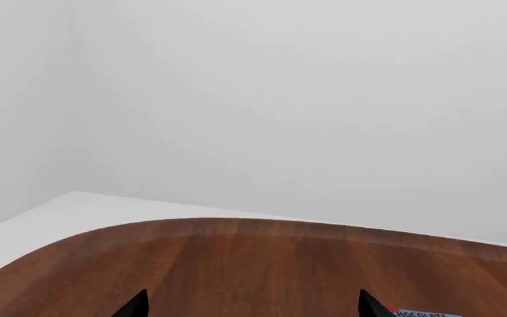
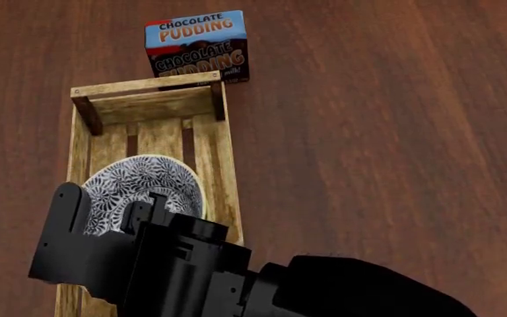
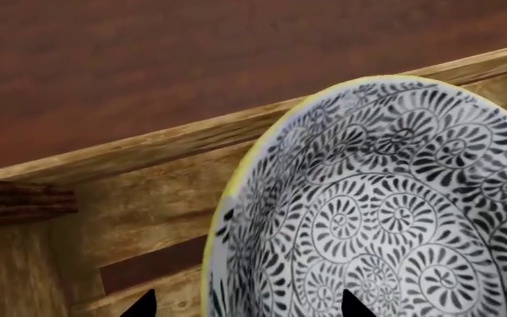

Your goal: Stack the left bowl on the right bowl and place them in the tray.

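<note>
Dark wood table (image 2: 395, 132) lay under your arms, with white walls behind it. Your tray (image 2: 222, 158) held the patterned bowl (image 2: 143, 181) inside it; only one bowl could be made out. Just beyond the tray's far end stood a box (image 2: 196, 46) reading "CHOCOLATE PUDDING". Your right gripper (image 3: 245, 305) hovered over the bowl, fingers apart. Your left gripper (image 1: 251, 305) showed its fingertips spread.

We read "CHOCOLATE PUDDING" twice on the pudding box (image 2: 197, 46) just beyond the far end of the tray (image 2: 224, 165): on its blue top and again on its brown front. Part of "CHOCOLATE" shows on it (image 1: 425, 312) in the left wrist view.
</note>
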